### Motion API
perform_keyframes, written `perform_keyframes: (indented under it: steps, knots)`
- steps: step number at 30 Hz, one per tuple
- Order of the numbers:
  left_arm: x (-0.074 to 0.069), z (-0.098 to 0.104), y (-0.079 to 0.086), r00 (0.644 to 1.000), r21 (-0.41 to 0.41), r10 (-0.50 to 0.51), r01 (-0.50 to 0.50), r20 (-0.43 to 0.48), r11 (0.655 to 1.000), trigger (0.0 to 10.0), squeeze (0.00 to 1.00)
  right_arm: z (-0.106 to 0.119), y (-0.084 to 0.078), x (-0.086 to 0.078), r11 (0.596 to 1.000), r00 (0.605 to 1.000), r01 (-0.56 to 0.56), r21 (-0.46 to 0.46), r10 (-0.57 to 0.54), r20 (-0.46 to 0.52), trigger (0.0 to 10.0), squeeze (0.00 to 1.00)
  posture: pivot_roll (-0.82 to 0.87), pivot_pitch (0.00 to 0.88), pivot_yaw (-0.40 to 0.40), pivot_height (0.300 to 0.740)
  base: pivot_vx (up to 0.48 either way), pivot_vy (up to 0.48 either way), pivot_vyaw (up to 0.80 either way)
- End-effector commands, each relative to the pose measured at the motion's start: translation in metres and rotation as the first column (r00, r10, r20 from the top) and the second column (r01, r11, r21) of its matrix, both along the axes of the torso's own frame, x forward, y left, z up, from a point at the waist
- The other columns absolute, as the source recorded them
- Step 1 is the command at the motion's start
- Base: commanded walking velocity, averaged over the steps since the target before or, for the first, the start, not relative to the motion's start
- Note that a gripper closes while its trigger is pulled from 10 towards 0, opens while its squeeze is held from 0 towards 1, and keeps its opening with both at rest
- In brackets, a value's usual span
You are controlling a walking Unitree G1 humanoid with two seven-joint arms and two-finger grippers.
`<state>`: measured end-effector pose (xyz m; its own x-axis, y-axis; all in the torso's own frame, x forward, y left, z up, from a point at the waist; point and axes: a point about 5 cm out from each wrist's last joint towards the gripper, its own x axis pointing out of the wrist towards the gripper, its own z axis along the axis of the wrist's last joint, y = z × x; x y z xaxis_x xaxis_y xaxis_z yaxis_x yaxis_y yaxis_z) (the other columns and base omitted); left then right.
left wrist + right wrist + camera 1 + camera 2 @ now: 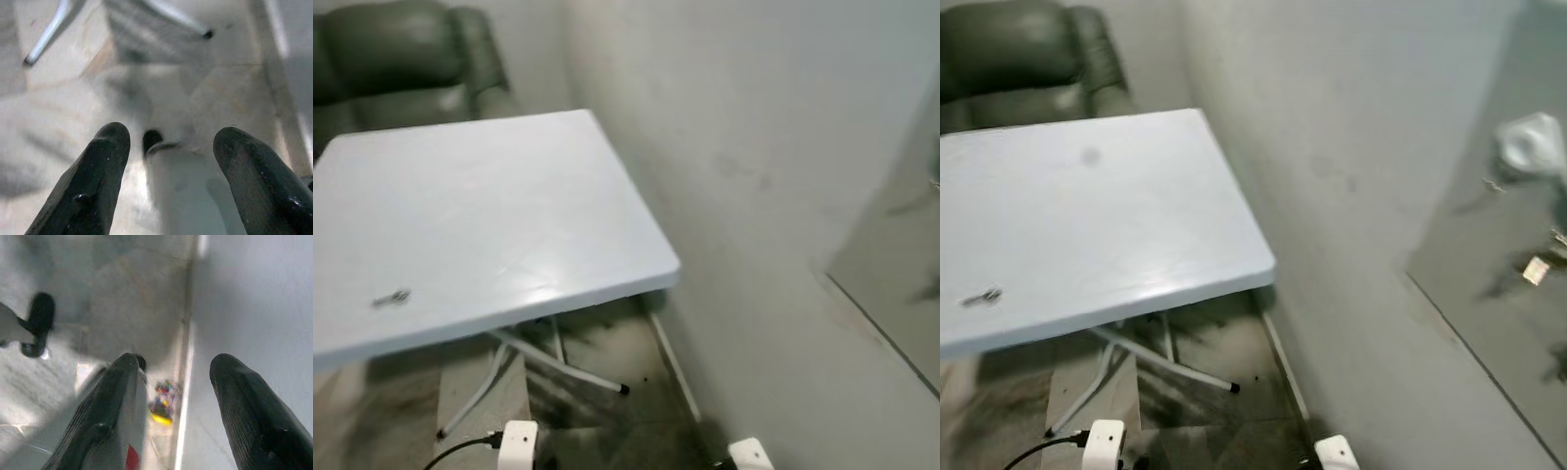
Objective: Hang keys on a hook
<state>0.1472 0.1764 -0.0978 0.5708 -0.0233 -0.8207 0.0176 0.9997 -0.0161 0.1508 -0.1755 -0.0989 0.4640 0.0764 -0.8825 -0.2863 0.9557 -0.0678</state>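
Nearest, both arms hang idle toward the tiled floor [636,362]. The left gripper [168,161] has its two black fingers spread apart over the tiles, pinching nothing; the right gripper [173,396] is likewise spread and empty, pointing down beside the wall [754,147]. Two white parts of the robot's arms show at six o'clock in the head views. Beyond them stands one white folding table [509,196] on crossed metal legs [558,367]. One set of keys [391,298] lies flat on the tabletop near its front edge, at about nine o'clock. One grey wall panel shows at three o'clock. Farthest, at eleven o'clock, one dark green armchair [401,59] sits behind the table.
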Motion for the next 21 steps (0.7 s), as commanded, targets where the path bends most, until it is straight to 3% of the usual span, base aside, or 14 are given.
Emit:
perform_keyframes:
  steps: [1,13,21]
  knots:
    - [0.0054,0.0021,0.0008,1.000,0.001,0.006,-0.006,0.012,1.000,10.0,0.00,-0.0006,0.0036,-0.0008,1.000,1.000,-0.004,0.006,0.004,0.001,10.0,0.00,-0.10,0.000,-0.005,0.740,0.000,0.000,0.80]
    - [0.0038,0.0012,0.0045,0.998,-0.010,0.061,-0.061,-0.004,0.998,10.0,0.00,-0.0006,0.0042,-0.0007,1.000,1.000,-0.003,0.011,0.003,-0.001,10.0,0.00,-0.09,0.000,-0.012,0.740,0.000,0.000,0.80]
    - [0.0045,0.0016,0.0050,0.998,-0.007,0.056,-0.056,-0.003,0.998,10.0,0.00,-0.0002,0.0029,0.0000,0.999,1.000,0.027,0.024,-0.027,0.000,10.0,0.00,-0.08,0.000,-0.014,0.740,0.000,0.000,0.00]
